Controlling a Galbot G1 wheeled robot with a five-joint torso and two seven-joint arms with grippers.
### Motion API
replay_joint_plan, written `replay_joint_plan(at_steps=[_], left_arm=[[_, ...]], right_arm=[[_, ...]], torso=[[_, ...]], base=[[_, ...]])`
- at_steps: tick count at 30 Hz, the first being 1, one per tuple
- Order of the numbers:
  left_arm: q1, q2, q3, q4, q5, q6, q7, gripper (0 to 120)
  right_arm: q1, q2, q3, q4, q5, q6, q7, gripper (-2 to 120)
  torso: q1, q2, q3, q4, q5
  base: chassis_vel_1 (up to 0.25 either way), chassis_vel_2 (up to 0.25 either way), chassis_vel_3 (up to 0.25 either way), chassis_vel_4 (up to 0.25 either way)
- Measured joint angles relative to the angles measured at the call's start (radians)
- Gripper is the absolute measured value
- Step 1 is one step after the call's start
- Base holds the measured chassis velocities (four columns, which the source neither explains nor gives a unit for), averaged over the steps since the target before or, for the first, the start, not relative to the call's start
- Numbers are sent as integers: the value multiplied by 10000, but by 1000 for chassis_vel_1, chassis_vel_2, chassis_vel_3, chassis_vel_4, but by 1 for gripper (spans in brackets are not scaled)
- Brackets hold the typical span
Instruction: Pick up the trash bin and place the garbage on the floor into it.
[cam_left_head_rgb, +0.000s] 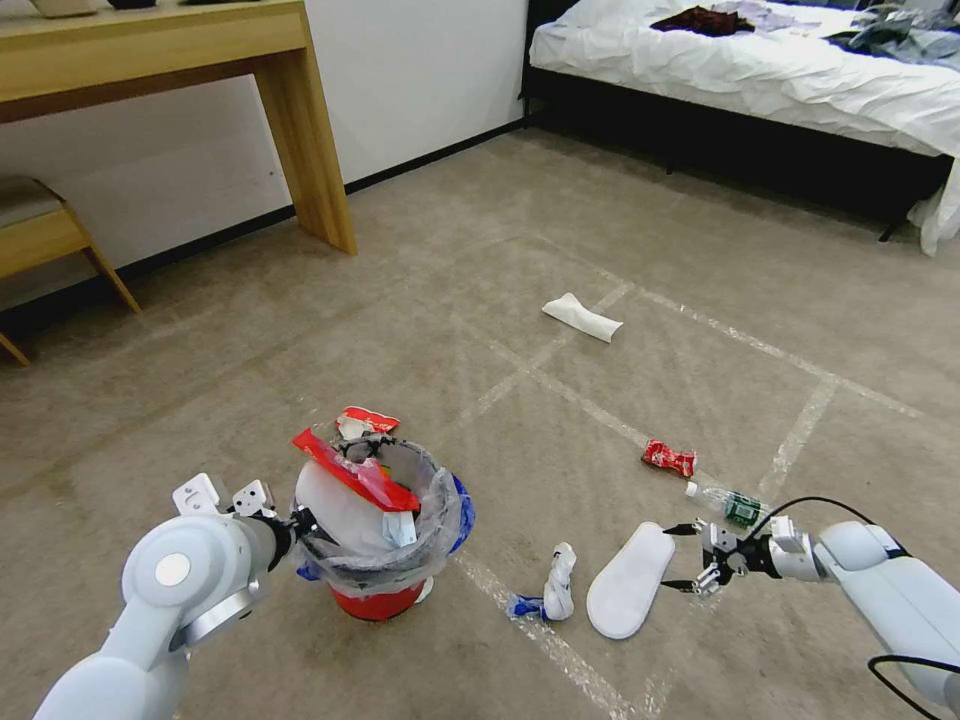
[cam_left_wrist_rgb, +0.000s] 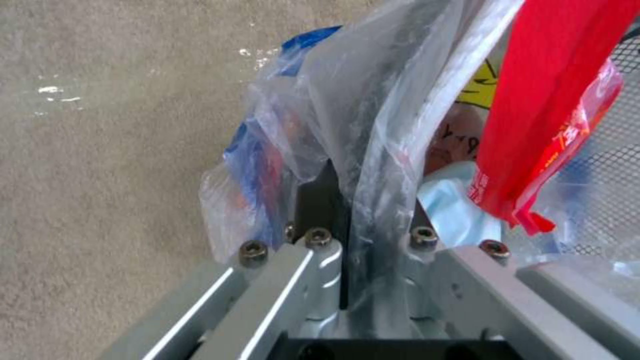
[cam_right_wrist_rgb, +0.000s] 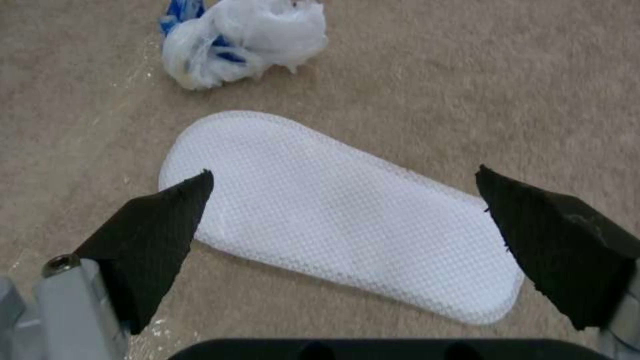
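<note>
1. Left gripper (cam_left_head_rgb: 300, 530) at 7 o'clock in the head view, jaws pressed together on the rim of the small round red trash bin lined w/ a clear plastic bag (cam_left_head_rgb: 385, 545). Wrist view shows the bag film pinched between the pads, so the bin can be carried along w/ the robot.
2. Bin sits low over the beige-brown carpet floor crossed by clear tape lines (cam_left_head_rgb: 500, 290); can't tell if it's lifted or resting. It's already stuffed: red snack wrapper (cam_left_head_rgb: 355, 470) and white pieces poke over the rim.
3. Right gripper (cam_left_head_rgb: 685, 558) at 4 o'clock, jaws spread wide, just beside the far end of the flat white disposable slipper (cam_left_head_rgb: 628, 580). Looks like it's lining up for a pinch.
4. Other litter on the carpet: crumpled white-and-blue plastic wad (cam_left_head_rgb: 550, 590) just beside the slipper, small clear bottle w/ green label (cam_left_head_rgb: 725, 503), red wrapper (cam_left_head_rgb: 668, 458), second folded white slipper (cam_left_head_rgb: 580, 317) toward 12 o'clock.
</note>
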Motion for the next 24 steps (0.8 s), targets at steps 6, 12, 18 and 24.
replay_joint_plan(at_steps=[6, 12, 18, 24], left_arm=[[-21, -64, 19, 22, 25, -1, 0, 4], [94, -126, 17, -1, 119, 0, 0, 4], [131, -130, -32, -88, 133, -9, 1, 4], [216, -194, -92, -127, 201, -9, 0, 4]], right_arm=[[178, -19, -37, -165, -307, 73, -353, 100], [942, 165, -23, -343, -2304, 905, -1237, 100], [1601, 474, -239, -113, -5088, 1725, -1646, 100], [2125, 793, -902, 43, -6241, 2063, -1563, 100]], torso=[[1, 0, 1, 0, 1], [1, 0, 1, 4, -2], [1, 0, 2, 0, -1], [1, -1, 2, 3, -1]], base=[[0, 0, 0, 0], [0, 0, 0, 0], [0, 0, 0, 0], [0, 0, 0, 0]])
